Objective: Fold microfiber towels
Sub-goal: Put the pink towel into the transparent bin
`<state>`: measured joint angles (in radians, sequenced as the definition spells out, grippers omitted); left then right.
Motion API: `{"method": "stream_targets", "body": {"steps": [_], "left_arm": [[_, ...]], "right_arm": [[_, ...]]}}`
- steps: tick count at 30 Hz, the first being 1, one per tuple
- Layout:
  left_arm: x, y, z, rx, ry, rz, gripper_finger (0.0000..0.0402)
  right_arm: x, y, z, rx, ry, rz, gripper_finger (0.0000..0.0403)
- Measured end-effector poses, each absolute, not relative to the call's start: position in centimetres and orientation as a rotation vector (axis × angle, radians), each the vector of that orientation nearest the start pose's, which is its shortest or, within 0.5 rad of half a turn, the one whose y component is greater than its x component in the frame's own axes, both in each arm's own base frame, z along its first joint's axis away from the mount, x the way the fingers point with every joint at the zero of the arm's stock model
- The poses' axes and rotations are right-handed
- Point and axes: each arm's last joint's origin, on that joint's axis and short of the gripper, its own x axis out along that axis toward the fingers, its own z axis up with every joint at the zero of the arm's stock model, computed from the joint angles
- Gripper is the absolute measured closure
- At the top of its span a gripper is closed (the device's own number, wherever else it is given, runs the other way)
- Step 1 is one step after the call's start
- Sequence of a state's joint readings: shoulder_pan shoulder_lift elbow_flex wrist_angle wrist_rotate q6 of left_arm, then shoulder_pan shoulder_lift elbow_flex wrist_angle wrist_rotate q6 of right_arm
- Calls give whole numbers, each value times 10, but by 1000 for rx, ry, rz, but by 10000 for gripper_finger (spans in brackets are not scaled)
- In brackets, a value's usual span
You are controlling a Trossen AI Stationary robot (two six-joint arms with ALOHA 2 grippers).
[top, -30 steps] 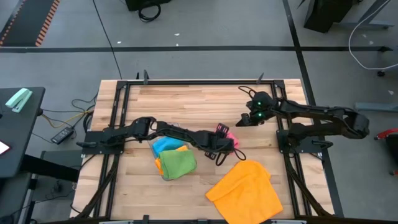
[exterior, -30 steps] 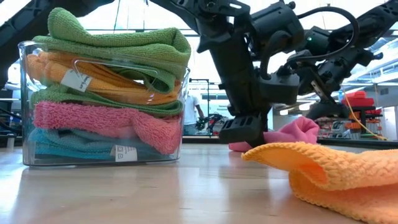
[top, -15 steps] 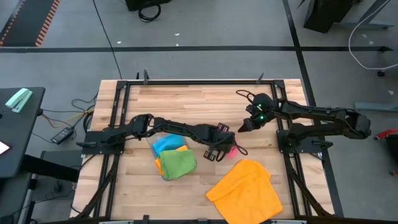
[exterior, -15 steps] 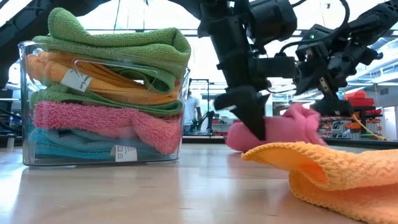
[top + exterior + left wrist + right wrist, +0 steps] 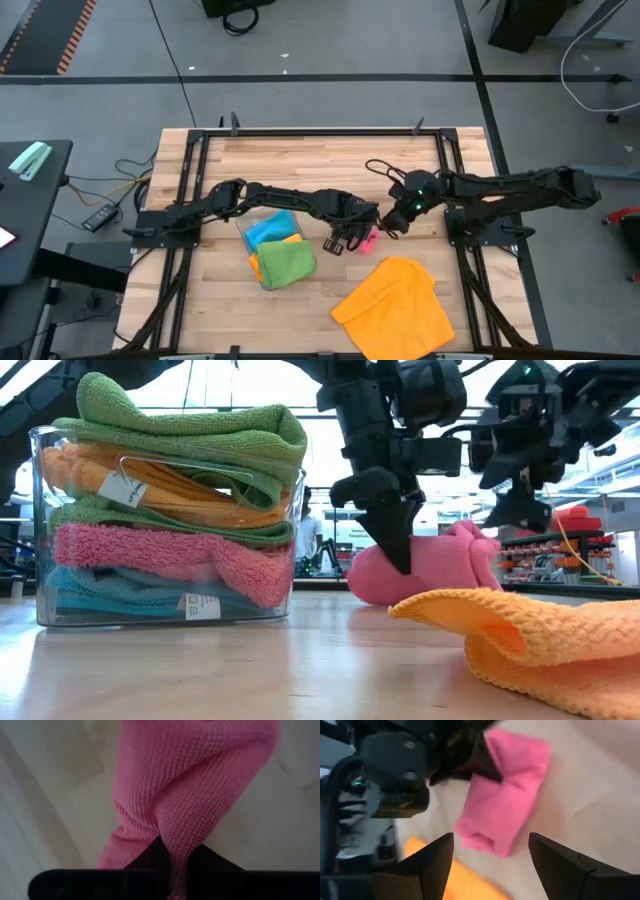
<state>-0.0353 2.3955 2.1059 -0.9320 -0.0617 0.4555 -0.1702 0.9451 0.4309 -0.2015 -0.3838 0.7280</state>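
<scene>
A pink microfiber towel (image 5: 430, 565) lies bunched on the table's middle (image 5: 368, 238), with my left gripper (image 5: 395, 540) shut on it from above. My right gripper (image 5: 492, 870) is open and hovers just to the right of the towel (image 5: 392, 220), its fingers clear of the cloth (image 5: 505, 805). An orange towel (image 5: 395, 305) lies spread near the table's front edge. A clear tray (image 5: 40, 520) at the front left holds folded green, orange, pink and blue towels (image 5: 180, 510). My left gripper pinches a raised fold of the pink towel (image 5: 175, 852) between its two fingers (image 5: 392, 550). The fingers come steeply from above, pointing down. The cloth's upper part is drawn up at the fingers, while its lower part (image 5: 430, 592) rests on the table.
The tray of stacked towels (image 5: 278, 250) sits just to the left of the left gripper. The orange towel's raised edge (image 5: 470, 605) lies in front of the pink one. Bare wood (image 5: 300, 170) stretches across the table's far half. A black frame (image 5: 190, 180) lines the table's sides.
My left gripper has taken hold of the pink towel, tipped steeper and risen, pulling the cloth into a taller bunch whose underside stays on the table. My right gripper has swung from the far right toward the near edge and the pink towel, rolling as it came.
</scene>
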Motion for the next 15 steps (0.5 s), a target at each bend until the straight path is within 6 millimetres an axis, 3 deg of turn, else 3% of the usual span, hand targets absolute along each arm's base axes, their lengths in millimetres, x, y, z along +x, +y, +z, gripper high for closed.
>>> {"method": "stream_targets", "body": {"steps": [7,10,15], "left_arm": [[493,-14,178,319,1258,-291,374],[491,-9,177,250,1275,-287,379],[490,1,186,191,1262,-256,366]], "right_arm": [[184,12,201,485,551,-148,149],[187,26,197,312,550,-165,150],[190,45,182,260,641,-113,150]]}}
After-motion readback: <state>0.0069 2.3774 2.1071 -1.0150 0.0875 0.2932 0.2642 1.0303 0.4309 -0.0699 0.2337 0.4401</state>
